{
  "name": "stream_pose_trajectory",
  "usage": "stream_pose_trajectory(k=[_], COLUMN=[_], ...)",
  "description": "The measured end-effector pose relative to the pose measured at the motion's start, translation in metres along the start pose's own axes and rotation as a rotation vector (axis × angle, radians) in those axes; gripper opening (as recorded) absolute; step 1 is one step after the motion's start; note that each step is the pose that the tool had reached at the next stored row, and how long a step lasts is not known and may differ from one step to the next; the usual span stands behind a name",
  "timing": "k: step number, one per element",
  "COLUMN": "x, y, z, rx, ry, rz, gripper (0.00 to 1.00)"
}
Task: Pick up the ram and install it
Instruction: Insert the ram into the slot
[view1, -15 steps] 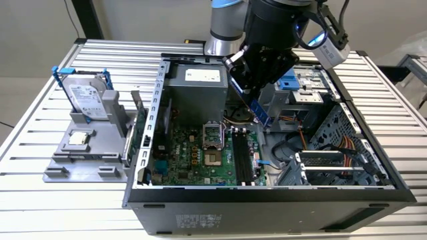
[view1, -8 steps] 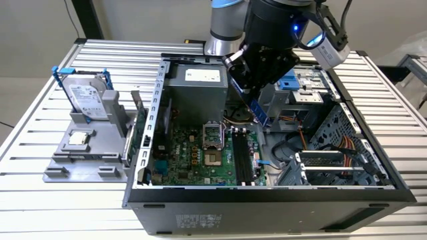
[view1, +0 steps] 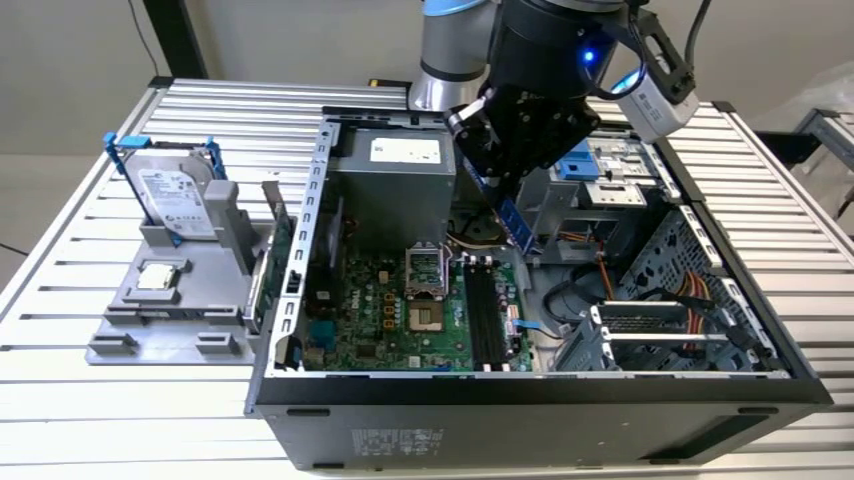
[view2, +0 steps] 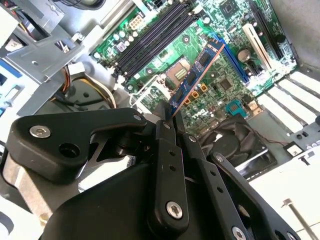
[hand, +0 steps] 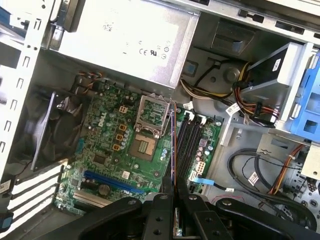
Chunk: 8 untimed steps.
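My gripper (view1: 505, 195) hangs over the open computer case (view1: 534, 395) and is shut on the ram (view1: 518, 228), a narrow board with dark chips. The stick points down toward the motherboard (view1: 387, 320), held above it and not touching. In the second wrist view the ram (view2: 194, 76) juts out from the black fingertips (view2: 164, 125) over the board. In the first wrist view the ram (hand: 174, 145) shows edge-on as a thin line just beside the black memory slots (hand: 189, 140). Those slots (view1: 487, 312) lie below the stick and a little nearer the case's front.
A silver hard drive in a blue frame (view1: 174, 195) stands on a grey holder (view1: 160, 330) at the exterior view's left, with a small square processor chip (view1: 158, 278) on it. Inside the case are the power supply (view1: 394, 180), the processor socket (view1: 424, 318) and loose cables (view1: 674, 295).
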<state>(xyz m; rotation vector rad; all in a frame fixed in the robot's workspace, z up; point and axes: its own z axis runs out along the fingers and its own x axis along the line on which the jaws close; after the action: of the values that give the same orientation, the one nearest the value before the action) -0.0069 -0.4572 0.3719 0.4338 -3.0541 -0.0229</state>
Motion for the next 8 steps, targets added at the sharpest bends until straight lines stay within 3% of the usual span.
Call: stream_pose_trajectory(k=[8], x=[0.0000], y=[0.0000], z=[0.0000], rx=[-0.0003], ry=[-0.0001], rz=[0.005], gripper=[0.00])
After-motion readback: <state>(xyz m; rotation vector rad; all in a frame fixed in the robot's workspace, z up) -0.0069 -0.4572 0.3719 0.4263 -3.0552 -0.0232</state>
